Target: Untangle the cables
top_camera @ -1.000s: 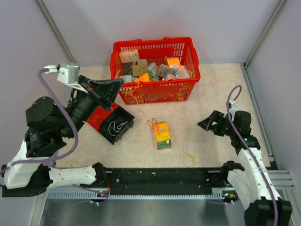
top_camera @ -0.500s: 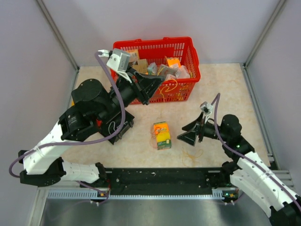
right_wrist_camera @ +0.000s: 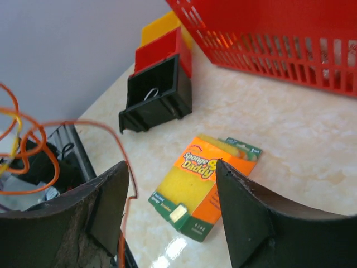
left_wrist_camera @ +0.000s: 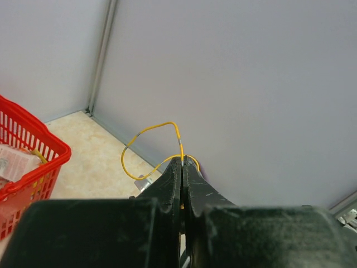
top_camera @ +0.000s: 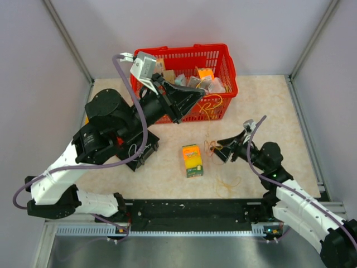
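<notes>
Left pincer (left_wrist_camera: 182,162) is clamped on the yellow wire (left_wrist_camera: 159,125), high before the red basket (top_camera: 184,50). Right pincer (right_wrist_camera: 170,167) gapes wide beside the orange loops (top_camera: 212,146), near the sponge pack (top_camera: 192,160). 1 tan loop (top_camera: 226,181) lies on the tabletop (top_camera: 262,106). Strands look not yet parted; most work remains, I'd judge.

The brand name "Sponge Daddy" runs in white letters across the orange and yellow sponge package (right_wrist_camera: 203,187). Smaller print along its green edges is too fine to read
</notes>
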Robot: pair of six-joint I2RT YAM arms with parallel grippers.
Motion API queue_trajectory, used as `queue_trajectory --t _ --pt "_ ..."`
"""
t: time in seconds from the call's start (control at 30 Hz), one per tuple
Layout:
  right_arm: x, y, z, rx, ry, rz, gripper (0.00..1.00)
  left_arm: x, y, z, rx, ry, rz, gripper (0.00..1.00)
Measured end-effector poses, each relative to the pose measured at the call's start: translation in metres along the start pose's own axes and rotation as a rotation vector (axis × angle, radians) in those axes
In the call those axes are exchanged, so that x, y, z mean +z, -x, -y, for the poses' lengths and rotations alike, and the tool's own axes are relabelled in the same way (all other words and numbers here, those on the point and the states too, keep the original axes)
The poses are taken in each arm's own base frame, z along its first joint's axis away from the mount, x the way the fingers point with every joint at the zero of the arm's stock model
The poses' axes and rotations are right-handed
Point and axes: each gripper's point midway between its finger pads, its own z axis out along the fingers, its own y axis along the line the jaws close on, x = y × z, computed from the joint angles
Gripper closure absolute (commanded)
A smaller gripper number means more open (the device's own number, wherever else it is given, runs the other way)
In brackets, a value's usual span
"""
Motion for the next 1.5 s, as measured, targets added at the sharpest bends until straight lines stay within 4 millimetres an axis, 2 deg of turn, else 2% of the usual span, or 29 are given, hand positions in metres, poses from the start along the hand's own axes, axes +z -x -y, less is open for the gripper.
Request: queue_trajectory --t 0.1,0.13,0.17,0.33,0.47,0.5,0.57,0.63,0.7,0.8,0.9,1.0,1.07,1.2,1.33,1.4,1.5 --pt "0.002 0.013 0.004 0.013 -0.027 0.071 0.78 0.004 -0.006 0.002 -0.006 -0.014 -0.018 1.0" --pt "0.002 0.017 0.003 0.02 -0.026 0.093 0.95 0.005 -0.008 0.002 -0.009 -0.015 -0.022 1.0" --pt "0.002 0.021 0.002 0.024 -0.022 0.111 1.0 0.006 -0.009 0.002 -0.01 -0.015 -0.025 1.0" --pt "0.001 0.032 -0.002 0.083 -0.008 0.186 1.0 0.004 -0.006 0.003 -0.016 -0.019 -0.018 1.0" --pt "0.0 0.032 0.011 0.135 -0.078 0.21 1.0 -0.001 -0.001 0.004 -0.018 -0.022 -0.007 1.0" --pt "-0.001 0.031 0.018 0.151 -0.12 0.213 1.0 -0.001 0.0 0.004 -0.017 -0.021 -0.004 1.0" --pt "-0.009 0.028 0.045 0.227 -0.296 0.226 1.0 -0.005 0.004 0.003 -0.015 -0.015 0.005 1.0" --pt "-0.026 0.023 0.078 0.31 -0.519 0.25 1.0 -0.01 0.008 -0.001 -0.004 0.002 0.016 1.0" --pt "-0.052 0.017 0.11 0.361 -0.743 0.278 1.0 -0.02 0.012 -0.008 0.012 0.037 0.029 1.0" --pt "-0.096 0.007 0.146 0.391 -1.013 0.289 1.0 -0.041 0.02 -0.025 0.044 0.112 0.054 1.0" --pt "-0.143 -0.002 0.178 0.425 -1.249 0.294 1.0 -0.074 0.026 -0.053 0.08 0.234 0.08 1.0" --pt "-0.182 -0.015 0.199 0.483 -1.413 0.28 1.0 -0.109 0.031 -0.081 0.11 0.369 0.097 1.0" --pt "-0.195 -0.024 0.205 0.511 -1.467 0.25 1.0 -0.128 0.037 -0.094 0.123 0.433 0.112 1.0" --pt "-0.191 -0.027 0.203 0.5 -1.424 0.198 1.0 -0.152 0.037 -0.118 0.154 0.564 0.107 1.0" --pt "-0.175 -0.021 0.196 0.443 -1.314 0.151 1.0 -0.157 0.018 -0.15 0.237 0.734 0.026 1.0" --pt "-0.167 -0.015 0.19 0.416 -1.248 0.149 1.0 -0.156 0.011 -0.173 0.287 0.826 -0.022 1.0" --pt "-0.155 -0.006 0.181 0.384 -1.153 0.157 1.0 -0.164 0.01 -0.218 0.341 0.998 -0.073 1.0"
